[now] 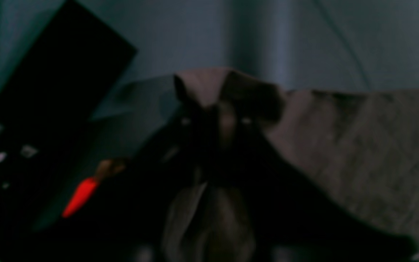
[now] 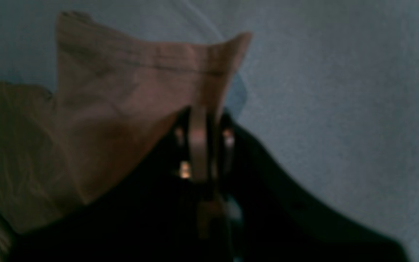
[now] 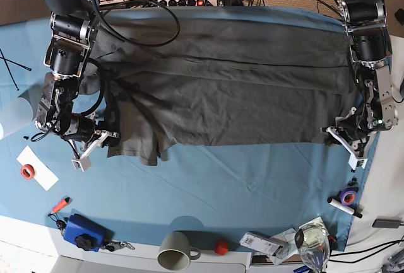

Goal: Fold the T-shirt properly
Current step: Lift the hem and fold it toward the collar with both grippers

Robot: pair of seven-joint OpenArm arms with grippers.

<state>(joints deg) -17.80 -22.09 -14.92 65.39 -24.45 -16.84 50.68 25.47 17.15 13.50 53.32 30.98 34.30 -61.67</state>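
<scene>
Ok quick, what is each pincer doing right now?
Left pincer: closed, pinching an edge of the T-shirt.
Right pincer: closed, pinching a fold of the T-shirt.

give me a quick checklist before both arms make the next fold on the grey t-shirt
1. Right claw grips cloth: ok, a fold of the T-shirt is pinched between its fingers.
2. Left claw grips cloth: ok, shut on a bunched edge, though the view is blurred.
3. Shirt spread flat: not ok, wrinkled and bunched at the right claw's end.
4. Shirt fully on the blue table cloth: ok.
5. Mug and marker clear of the shirt: ok, both lie at the near edge.
</scene>
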